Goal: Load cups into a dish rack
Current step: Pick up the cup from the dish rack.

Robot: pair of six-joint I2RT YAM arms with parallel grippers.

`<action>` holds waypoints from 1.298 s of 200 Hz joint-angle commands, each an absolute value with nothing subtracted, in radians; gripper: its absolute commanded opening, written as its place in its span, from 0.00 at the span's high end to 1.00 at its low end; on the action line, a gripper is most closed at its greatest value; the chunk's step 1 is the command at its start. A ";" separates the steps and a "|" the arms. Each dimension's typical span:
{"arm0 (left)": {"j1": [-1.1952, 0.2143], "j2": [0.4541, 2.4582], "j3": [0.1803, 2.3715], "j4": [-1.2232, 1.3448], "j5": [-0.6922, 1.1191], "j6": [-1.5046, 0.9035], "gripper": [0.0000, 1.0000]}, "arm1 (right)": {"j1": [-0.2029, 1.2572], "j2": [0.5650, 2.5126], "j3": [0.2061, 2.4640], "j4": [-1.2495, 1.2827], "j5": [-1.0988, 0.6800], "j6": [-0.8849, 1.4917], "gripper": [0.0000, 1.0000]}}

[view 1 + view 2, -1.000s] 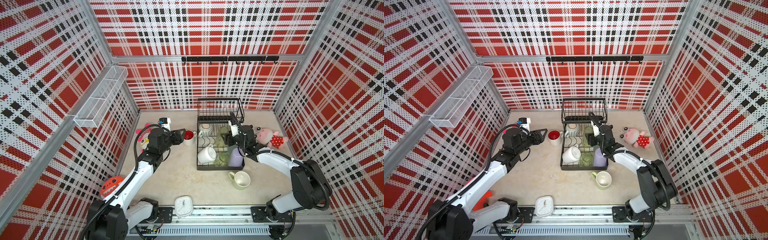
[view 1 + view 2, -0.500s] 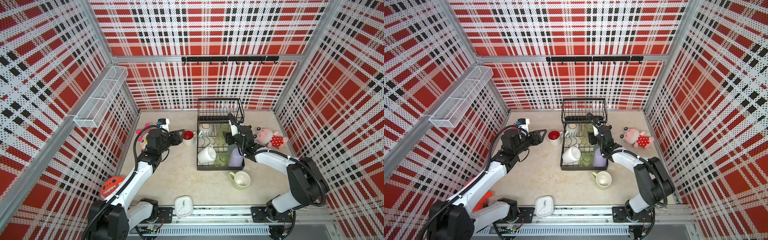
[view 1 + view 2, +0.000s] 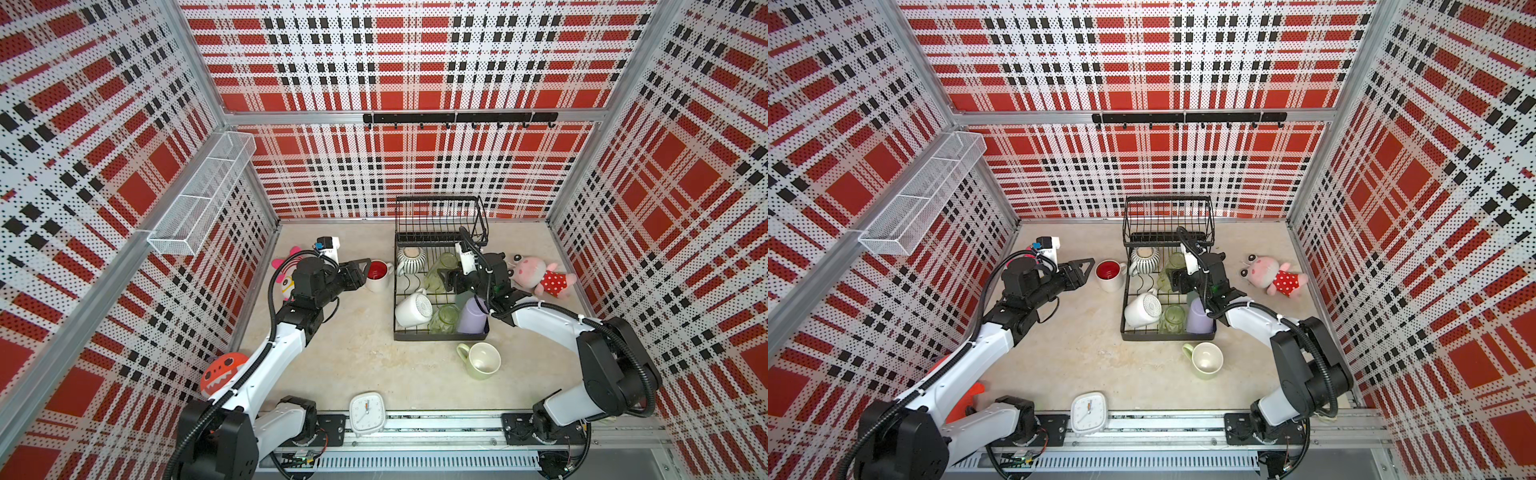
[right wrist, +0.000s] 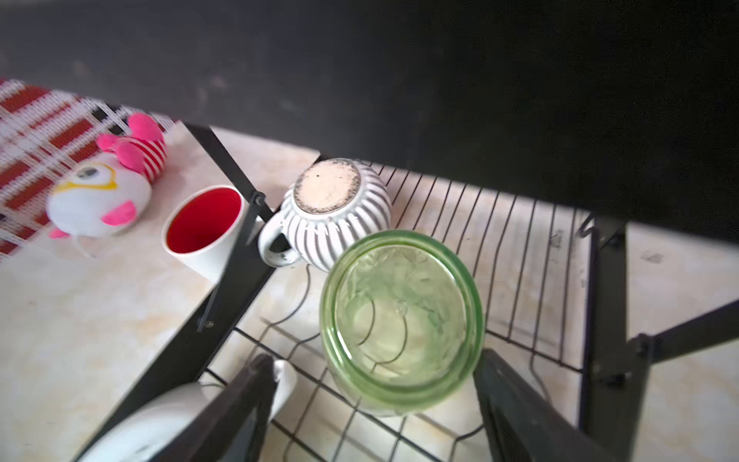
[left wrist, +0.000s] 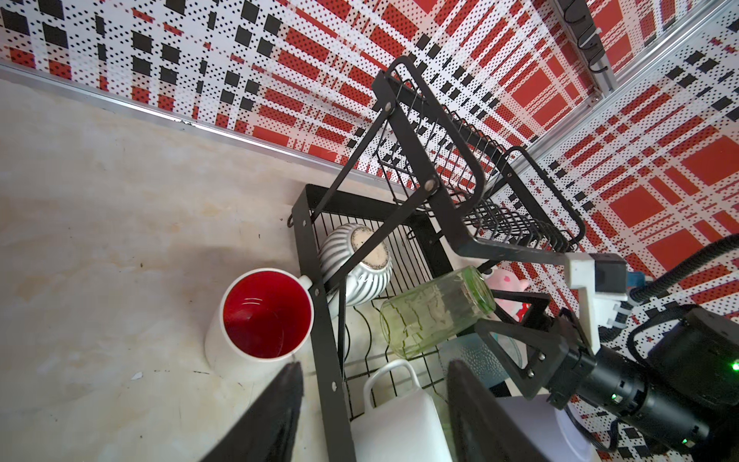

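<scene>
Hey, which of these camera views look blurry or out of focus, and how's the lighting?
Right wrist view: soft overall, plush and red mug smeared, a dark band across the top. Left wrist view: rack and red mug crisp, only the fingers at the frame edge blurred. Both top views: sharp and evenly lit throughout.

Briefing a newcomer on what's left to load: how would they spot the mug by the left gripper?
Find the black wire dish rack. Just outside its far corner, facing the left gripper, a white mug stands upright. Only it is bright red inside; the ribbed mug beside it sits upside down in the rack.
</scene>
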State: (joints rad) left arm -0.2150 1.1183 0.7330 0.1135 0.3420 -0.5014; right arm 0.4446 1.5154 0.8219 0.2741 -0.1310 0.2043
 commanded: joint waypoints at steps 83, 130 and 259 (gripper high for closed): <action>-0.198 1.115 0.703 0.166 0.383 -0.524 0.39 | 0.422 1.570 0.856 0.282 -0.091 0.333 0.10; -0.192 1.112 0.698 0.166 0.388 -0.525 0.39 | 0.420 1.595 0.892 0.270 -0.071 0.305 0.27; -0.182 1.113 0.690 0.170 0.402 -0.532 0.39 | 0.423 1.636 0.949 0.142 -0.112 0.227 0.33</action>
